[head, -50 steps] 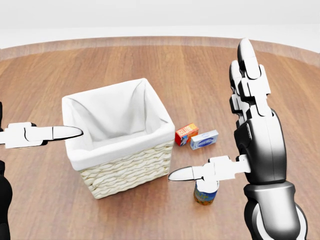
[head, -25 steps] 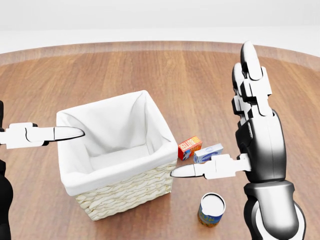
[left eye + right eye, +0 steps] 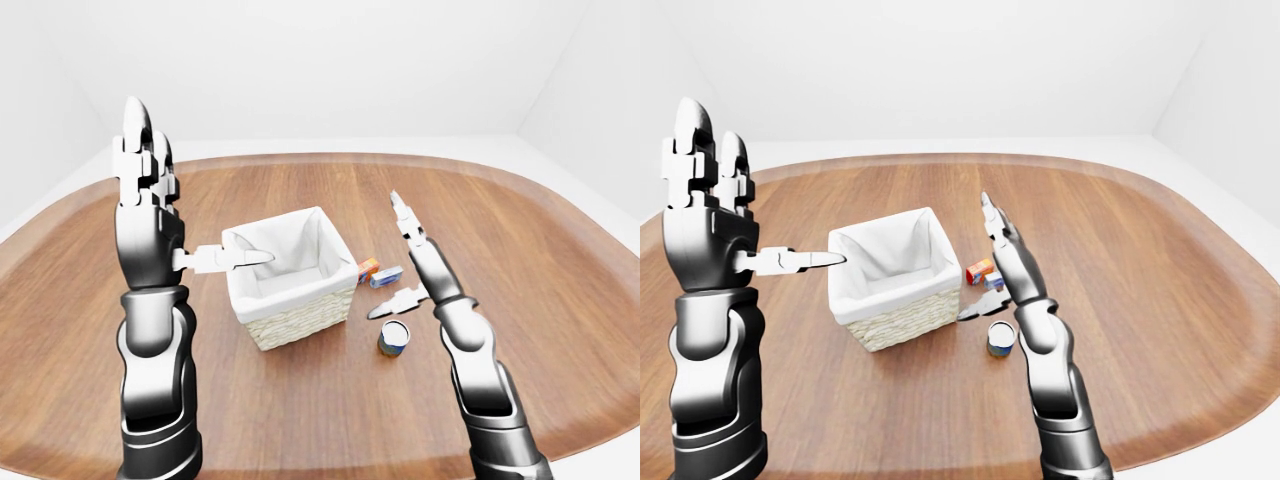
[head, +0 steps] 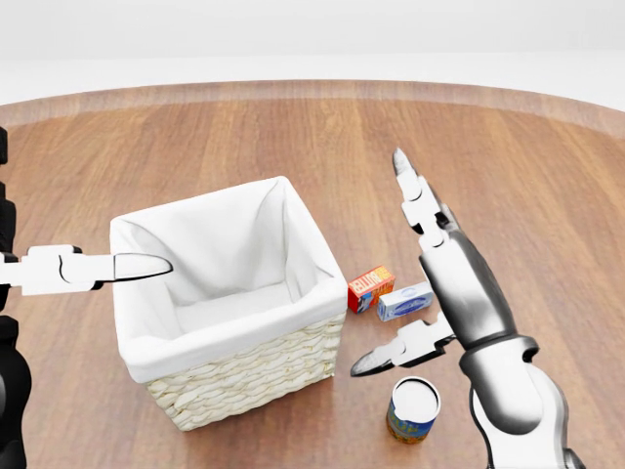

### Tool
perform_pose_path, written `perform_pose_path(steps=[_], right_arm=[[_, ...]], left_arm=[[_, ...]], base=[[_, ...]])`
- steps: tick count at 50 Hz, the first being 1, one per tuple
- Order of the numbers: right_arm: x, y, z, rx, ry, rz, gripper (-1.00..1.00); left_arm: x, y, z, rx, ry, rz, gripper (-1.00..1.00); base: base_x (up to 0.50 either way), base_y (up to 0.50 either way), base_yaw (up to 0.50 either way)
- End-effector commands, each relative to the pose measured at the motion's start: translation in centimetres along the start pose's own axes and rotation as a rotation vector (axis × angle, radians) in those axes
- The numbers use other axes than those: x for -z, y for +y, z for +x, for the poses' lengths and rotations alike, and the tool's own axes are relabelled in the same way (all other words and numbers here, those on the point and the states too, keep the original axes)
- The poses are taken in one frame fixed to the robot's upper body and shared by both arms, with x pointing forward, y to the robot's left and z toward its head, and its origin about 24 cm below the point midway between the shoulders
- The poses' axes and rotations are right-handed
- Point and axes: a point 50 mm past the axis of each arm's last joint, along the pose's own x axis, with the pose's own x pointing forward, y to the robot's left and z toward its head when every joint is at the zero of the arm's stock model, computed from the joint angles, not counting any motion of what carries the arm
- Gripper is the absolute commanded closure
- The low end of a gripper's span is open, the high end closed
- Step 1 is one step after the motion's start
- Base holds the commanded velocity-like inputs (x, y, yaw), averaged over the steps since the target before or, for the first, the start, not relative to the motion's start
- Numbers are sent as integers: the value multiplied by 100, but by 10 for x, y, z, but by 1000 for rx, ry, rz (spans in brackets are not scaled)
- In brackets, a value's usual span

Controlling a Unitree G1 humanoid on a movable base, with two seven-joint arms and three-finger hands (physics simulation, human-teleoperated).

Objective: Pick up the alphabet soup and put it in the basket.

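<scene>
Wooden table [image 4: 293, 137]: lined basket [image 4: 223, 366]; alphabet soup [image 4: 413, 410] upright, label unreadable; orange carton [image 4: 370, 287], blue box [image 4: 405, 301], print illegible. Left hand [image 3: 150, 215], right hand [image 4: 435, 283] released, empty.

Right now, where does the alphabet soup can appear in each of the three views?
Head view: alphabet soup can near the bottom edge, right of centre, under the right hand.
Left-eye view: right of centre, lower middle, beside the right forearm.
Right-eye view: just right of centre, lower middle.
Shared landmark: the basket, always to the can's left, slightly higher.
</scene>
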Motion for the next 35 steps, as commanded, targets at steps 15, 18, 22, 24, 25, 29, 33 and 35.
perform_pose_path(steps=[15,18,22,24,25,29,33,35], right_arm=[[57,-42,3,-56,364,-737,-100],[60,-46,1,-49,383,-787,-100],[56,-49,1,-47,361,-823,-100],[57,-49,1,-44,359,-837,-100],[57,-49,1,-44,359,-838,-100],[59,-44,0,-67,362,-848,-100],[59,-39,-1,-89,359,-847,-100],[59,-36,-2,-98,364,-825,-100]], left_arm=[[2,-3,-1,14,9,18,-100],[0,-3,-1,16,2,20,-100],[2,-4,-1,18,10,20,-100],[0,-4,-1,16,2,15,-100],[0,-4,-1,17,0,16,-100],[0,-4,-1,16,2,15,-100],[-2,-4,-1,18,-7,20,-100],[-1,-4,-1,17,-2,19,-100]], base=[[0,0,0],[0,0,0],[0,0,0],[0,0,0],[0,0,0],[0,0,0],[0,0,0],[0,0,0]])
